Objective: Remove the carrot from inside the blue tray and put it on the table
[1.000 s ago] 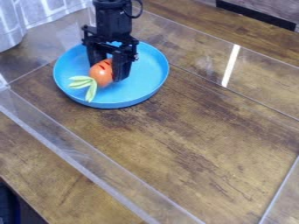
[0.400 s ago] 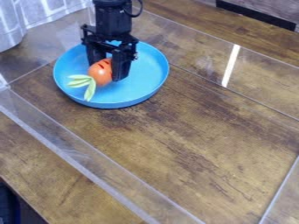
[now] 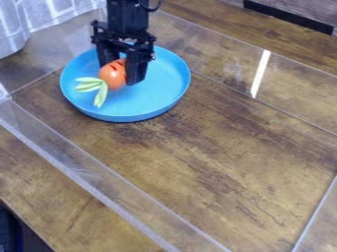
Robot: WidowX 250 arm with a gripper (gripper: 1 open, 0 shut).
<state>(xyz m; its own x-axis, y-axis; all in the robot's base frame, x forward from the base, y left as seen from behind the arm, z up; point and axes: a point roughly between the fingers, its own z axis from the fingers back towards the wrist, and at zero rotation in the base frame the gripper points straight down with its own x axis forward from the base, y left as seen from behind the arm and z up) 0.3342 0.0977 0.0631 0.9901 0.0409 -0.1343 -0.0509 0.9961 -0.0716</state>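
Pincer (image 3: 122, 72) points straight down — closed.

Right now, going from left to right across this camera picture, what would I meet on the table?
The carrot's pale leaves → its orange body, clamped in the black fingers → the right rim of the blue tray → a bright streak of reflected light on the clear plastic side panel.

carrot (image 3: 110, 77) inside blue tray (image 3: 161, 94)
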